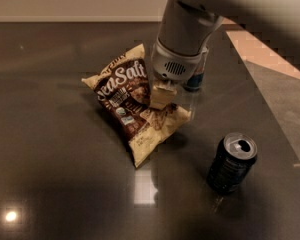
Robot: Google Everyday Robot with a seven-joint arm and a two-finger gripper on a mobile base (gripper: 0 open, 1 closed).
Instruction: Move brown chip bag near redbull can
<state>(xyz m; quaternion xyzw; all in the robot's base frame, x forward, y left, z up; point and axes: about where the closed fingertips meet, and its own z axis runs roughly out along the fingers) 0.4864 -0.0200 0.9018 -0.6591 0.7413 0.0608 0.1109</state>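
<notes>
The brown chip bag [131, 104], dark brown with cream edges and "Sea Salt" lettering, lies tilted on the dark table, its right side lifted slightly. My gripper [161, 97] is shut on the bag's right middle, coming down from the pale arm at the top of the camera view. The redbull can [196, 75], slim and blue-silver, stands just behind my wrist and is mostly hidden by it. The bag's right edge is close to that can.
A wider black can [232, 162] with a silver lid stands at the front right. The dark glossy table [50, 159] ends at a right edge running diagonally, with lighter floor [280, 74] beyond it. A wall runs along the back.
</notes>
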